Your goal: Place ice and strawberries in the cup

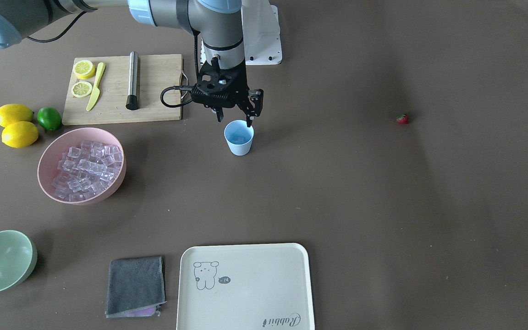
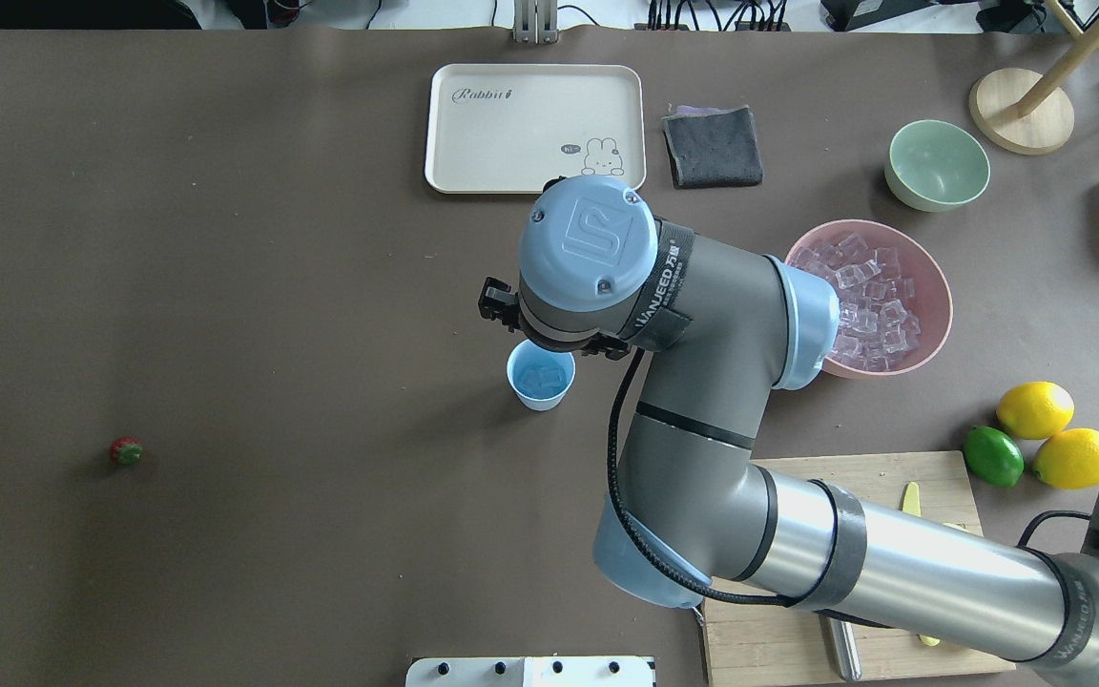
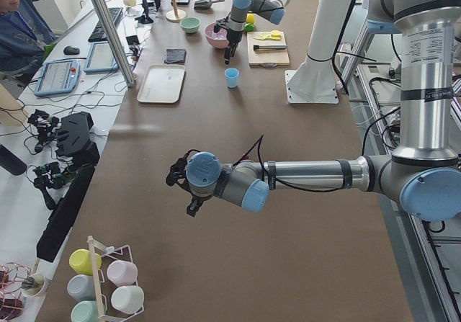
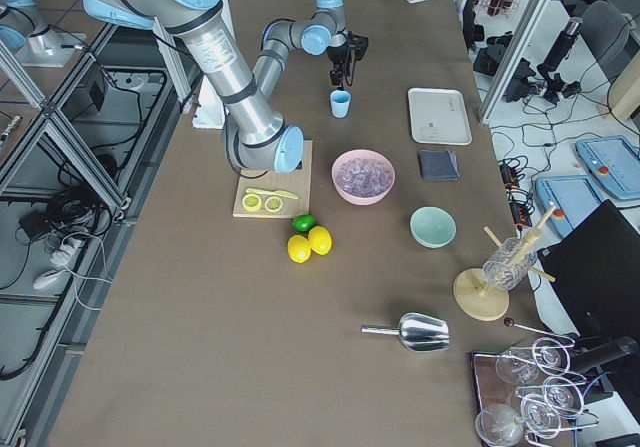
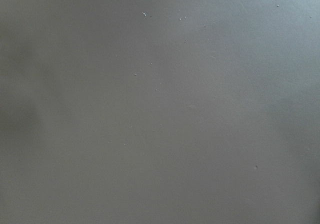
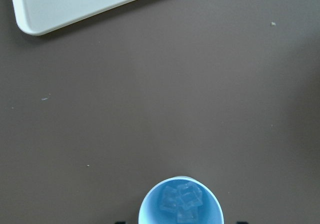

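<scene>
Evidently the ice step was at its release: the right claw (image 1: 235, 120) was seen poised just over the cup (image 1: 239, 142), jaws spread about as wide as the cup's mouth and nothing held between them. A few cubes (image 6: 181, 202) were seen lying at the bottom of the cup, while the bulk of the ice (image 1: 87, 169) was heaped in the pink bowl (image 1: 48, 156), well apart on the robot's right. One fingertip was seen very near the cup's rim on the robot's side; whether it touched could not be told. The step would be done well, it was judged, by a straight vertical lift with the jaws kept wide, since a light cup could be tipped by a sideways drag. If more ice were wanted, each cube would best be let go centred and low over the mouth, so that none bounced out. The strawberry (image 1: 402, 119) was seen alone on the bare table, far off on the robot's left. It was judged better suited to the left claw (image 3: 180, 180), which was fully open. A gentle, low pinch would be needed, as so small a berry could easily be rolled away.
</scene>
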Available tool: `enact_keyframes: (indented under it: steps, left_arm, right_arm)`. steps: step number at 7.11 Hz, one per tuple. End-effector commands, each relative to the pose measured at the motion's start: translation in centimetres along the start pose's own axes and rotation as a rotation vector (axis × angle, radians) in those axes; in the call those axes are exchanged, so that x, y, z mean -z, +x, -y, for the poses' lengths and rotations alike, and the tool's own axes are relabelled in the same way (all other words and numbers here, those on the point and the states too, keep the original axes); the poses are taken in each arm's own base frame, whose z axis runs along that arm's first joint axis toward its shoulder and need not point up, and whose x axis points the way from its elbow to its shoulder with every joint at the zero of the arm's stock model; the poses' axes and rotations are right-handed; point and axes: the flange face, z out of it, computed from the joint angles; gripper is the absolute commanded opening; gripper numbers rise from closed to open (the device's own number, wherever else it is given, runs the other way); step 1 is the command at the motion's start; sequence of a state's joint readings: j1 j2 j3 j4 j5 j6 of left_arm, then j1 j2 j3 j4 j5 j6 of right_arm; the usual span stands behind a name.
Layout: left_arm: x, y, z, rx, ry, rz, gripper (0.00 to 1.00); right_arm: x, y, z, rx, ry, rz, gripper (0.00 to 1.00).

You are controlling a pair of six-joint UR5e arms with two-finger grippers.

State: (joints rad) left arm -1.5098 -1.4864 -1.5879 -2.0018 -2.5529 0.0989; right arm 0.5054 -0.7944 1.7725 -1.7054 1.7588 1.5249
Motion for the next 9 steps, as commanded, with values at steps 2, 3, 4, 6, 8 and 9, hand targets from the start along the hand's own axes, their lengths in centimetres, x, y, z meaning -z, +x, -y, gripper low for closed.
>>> enact_keyframes:
  steps: [2, 3, 4, 6, 8, 9]
  left_arm:
    - [0.6, 0.7, 1.1, -0.011, 0.032, 0.009, 0.99]
    - [0.3, 2.5, 2.9, 0.038, 0.039, -0.001, 0.99]
    - [-0.3, 5.0, 4.2, 0.09, 0.038, 0.004, 0.99]
    - [-4.0, 13.6, 7.0, 0.151, 0.025, 0.074, 0.99]
    - [-8.4, 19.2, 7.8, 0.179, 0.013, 0.056, 0.99]
    - [-11.8, 22.6, 7.2, 0.181, 0.012, 0.054, 0.99]
  right_arm:
    - [1.7, 11.5, 11.6, 0.219, -0.058, -0.044, 1.0]
    - [1.9, 16.9, 16.0, 0.31, -0.077, -0.07, 1.0]
    - [2.0, 22.6, 19.4, 0.394, -0.089, -0.104, 1.0]
    - [3.6, 34.1, 24.7, 0.508, -0.119, -0.141, 1.0]
    - [6.0, 49.3, 27.1, 0.607, -0.162, -0.144, 1.0]
    - [7.7, 55.8, 27.2, 0.607, -0.172, -0.134, 1.0]
